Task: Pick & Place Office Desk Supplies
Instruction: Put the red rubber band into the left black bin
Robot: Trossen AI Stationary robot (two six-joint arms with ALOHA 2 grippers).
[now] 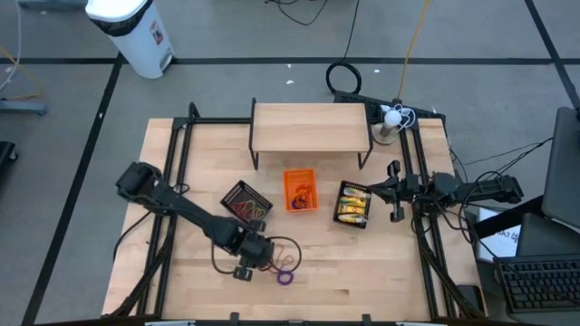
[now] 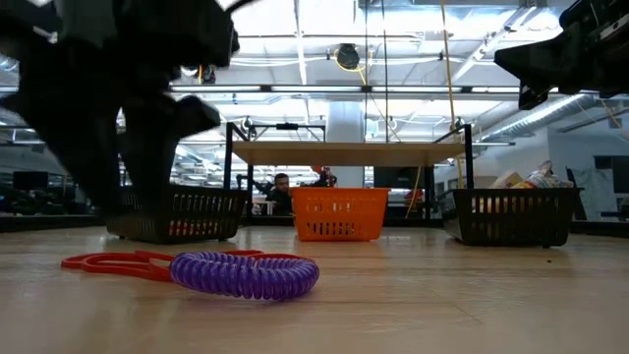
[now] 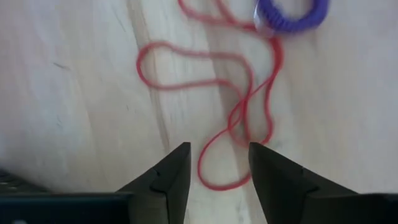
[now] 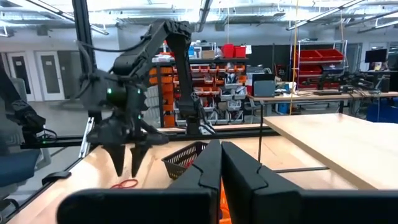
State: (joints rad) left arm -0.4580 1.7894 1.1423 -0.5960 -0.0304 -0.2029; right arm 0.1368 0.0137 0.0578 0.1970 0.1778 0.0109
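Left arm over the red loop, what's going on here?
The left gripper hangs open over a thin red rubber band lying loose on the wooden table, beside a purple coiled ring. Nothing is held. The right gripper waits shut, raised near the black mesh tray of yellow packets.

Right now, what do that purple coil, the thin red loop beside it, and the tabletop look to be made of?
The purple coil looks like glossy springy plastic: tight ridged turns with a slight sheen. The red loop seems to be rubber, a thin matte band lying limp in loose curves. The tabletop looks like light wood with a smooth finish, showing plank seams and grain. None can be told for certain by sight.
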